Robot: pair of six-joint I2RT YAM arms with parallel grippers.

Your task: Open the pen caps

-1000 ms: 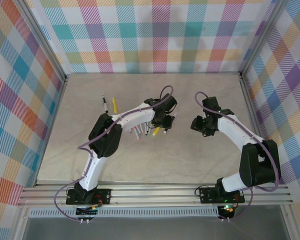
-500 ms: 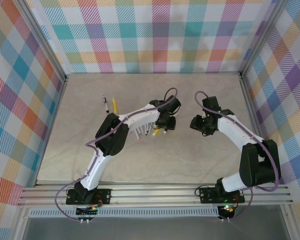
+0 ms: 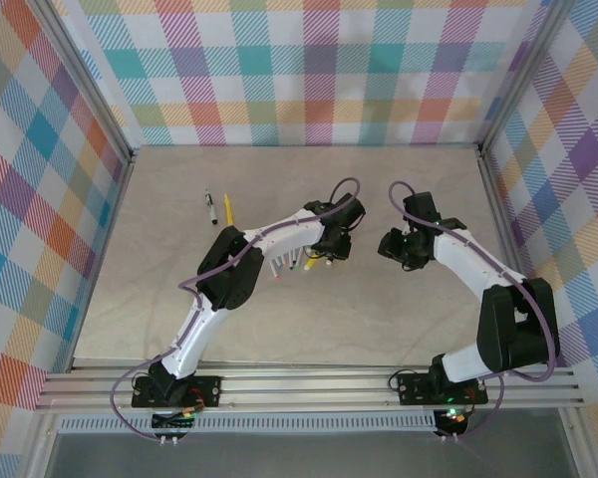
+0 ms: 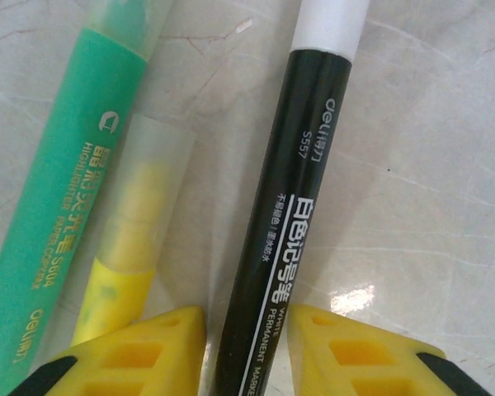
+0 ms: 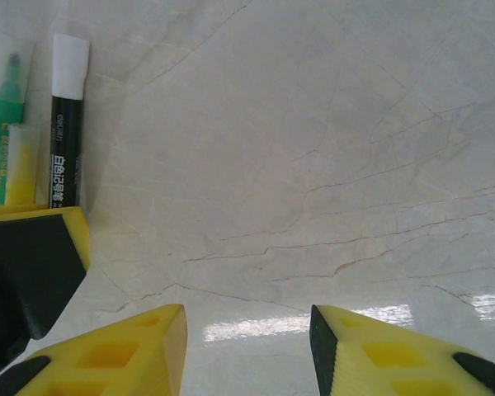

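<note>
Pen caps (image 4: 334,23) like these are small, light, smooth plastic sleeves held on by friction. I judge they will slip under a shallow pinch and pop free suddenly once they give. The black marker (image 4: 289,190) lies flat on the table (image 4: 429,181) between the fingers of the left gripper (image 4: 246,320), with its white cap at the far end, well beyond the fingertips. Those fingers stand partly open astride the barrel. One pad sits at the barrel's edge and a thin dark gap shows on the other side, so nothing is clamped. Just outside the finger on the left of the wrist view lies a yellow highlighter (image 4: 120,280) with a clear cap (image 4: 153,181), and beyond it a green highlighter (image 4: 58,214). The right gripper (image 5: 247,318) hovers with its fingers apart over bare table, holding nothing (the marker lies well off to its left). The best hold, I think, is one gripper on the barrel mid-length and the other squarely across the cap, pulling straight along the pen's axis.
</note>
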